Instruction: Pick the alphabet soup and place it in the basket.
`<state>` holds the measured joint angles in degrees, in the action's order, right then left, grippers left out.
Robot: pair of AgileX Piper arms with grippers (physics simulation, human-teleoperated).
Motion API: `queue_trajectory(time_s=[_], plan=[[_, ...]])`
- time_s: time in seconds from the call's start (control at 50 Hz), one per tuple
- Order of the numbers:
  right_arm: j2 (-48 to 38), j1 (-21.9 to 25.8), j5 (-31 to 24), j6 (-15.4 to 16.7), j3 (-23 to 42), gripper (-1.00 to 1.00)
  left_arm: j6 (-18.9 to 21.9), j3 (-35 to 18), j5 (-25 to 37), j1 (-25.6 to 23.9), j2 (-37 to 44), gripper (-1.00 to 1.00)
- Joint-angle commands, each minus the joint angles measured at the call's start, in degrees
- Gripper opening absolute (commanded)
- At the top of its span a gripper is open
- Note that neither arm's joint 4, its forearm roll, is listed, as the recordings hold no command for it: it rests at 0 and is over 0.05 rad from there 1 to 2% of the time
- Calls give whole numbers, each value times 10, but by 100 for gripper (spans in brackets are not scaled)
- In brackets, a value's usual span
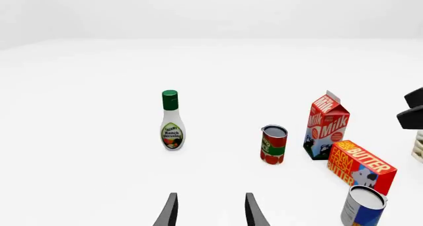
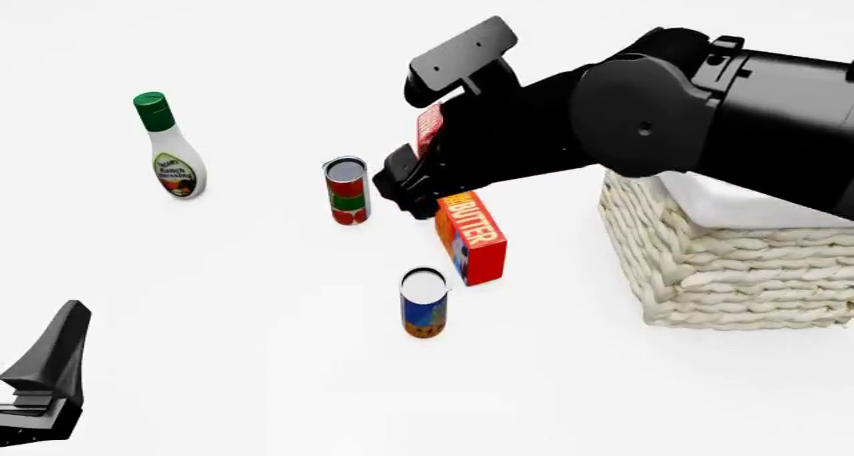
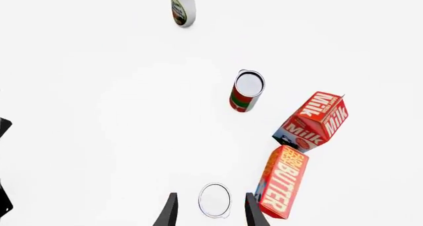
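Front view: alphabet soup (image 2: pixel 424 314) beside butter box (image 2: pixel 471 238).

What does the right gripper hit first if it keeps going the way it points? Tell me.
Most likely the alphabet soup: its lid sits between the open fingers of the right gripper, with the butter box close beside. Depth is unclear.

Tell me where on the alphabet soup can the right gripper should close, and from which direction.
The alphabet soup stands upright, lid up, so probably best from above, fingers down either side of its round wall. The right gripper is already open over it with the lid between its fingers. The butter box sits close on its far right, so that finger has little room.
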<state>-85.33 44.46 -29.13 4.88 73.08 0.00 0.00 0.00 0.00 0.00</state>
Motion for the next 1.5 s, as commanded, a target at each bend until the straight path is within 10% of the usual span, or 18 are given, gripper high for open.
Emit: queue_trajectory(time_s=[0.02,1.5], plan=[[-9,-10,24,1,-30,100,0,0,0,0,0,100],[-105,-28,115,-9,-82,100,0,0,0,0,0,100]])
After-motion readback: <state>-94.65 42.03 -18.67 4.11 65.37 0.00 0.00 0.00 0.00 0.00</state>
